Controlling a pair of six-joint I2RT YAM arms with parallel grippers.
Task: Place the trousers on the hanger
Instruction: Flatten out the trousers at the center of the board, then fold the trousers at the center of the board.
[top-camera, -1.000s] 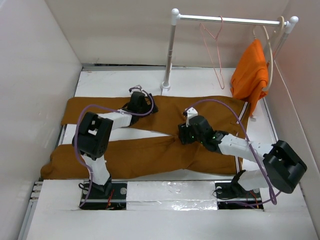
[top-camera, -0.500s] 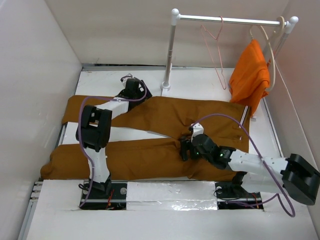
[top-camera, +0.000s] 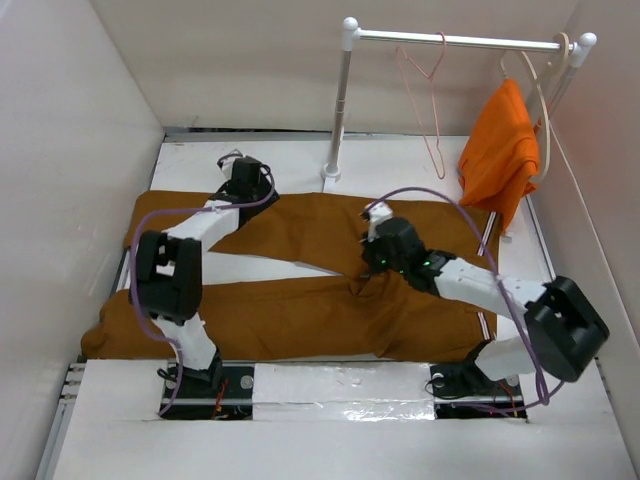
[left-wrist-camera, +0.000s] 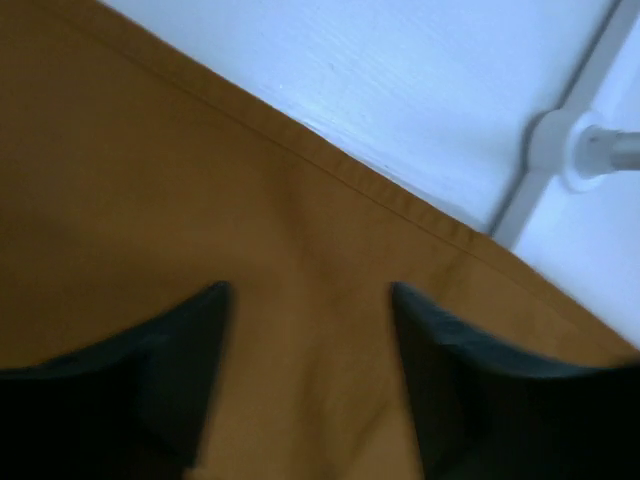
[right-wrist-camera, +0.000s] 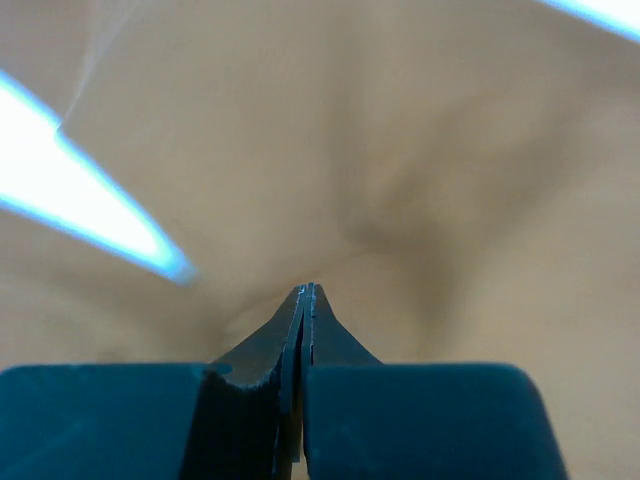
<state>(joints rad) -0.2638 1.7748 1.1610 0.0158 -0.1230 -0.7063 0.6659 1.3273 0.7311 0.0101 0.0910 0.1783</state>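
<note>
The ochre-brown trousers (top-camera: 300, 300) lie flat across the table, legs pointing left. My left gripper (top-camera: 245, 178) sits over the far edge of the upper leg. In the left wrist view it (left-wrist-camera: 308, 292) is open, with trouser cloth (left-wrist-camera: 150, 180) spanning the gap and the hem seam just ahead. My right gripper (top-camera: 377, 258) is at the crotch. Seen from the right wrist it (right-wrist-camera: 308, 290) is shut, with the cloth (right-wrist-camera: 400, 200) puckered up to its tip. The pink wire hanger (top-camera: 434, 160) hangs on the rail at the back right.
A white rail (top-camera: 460, 41) on a post (top-camera: 340, 110) stands at the back; its foot (left-wrist-camera: 565, 150) lies just beyond the left gripper. An orange garment (top-camera: 500, 150) on a cream hanger (top-camera: 541, 95) hangs at the right end. White walls enclose the table.
The left gripper has slid farther back to the upper leg's far edge and its jaws have narrowed. The right gripper has stayed at the crotch and shut.
</note>
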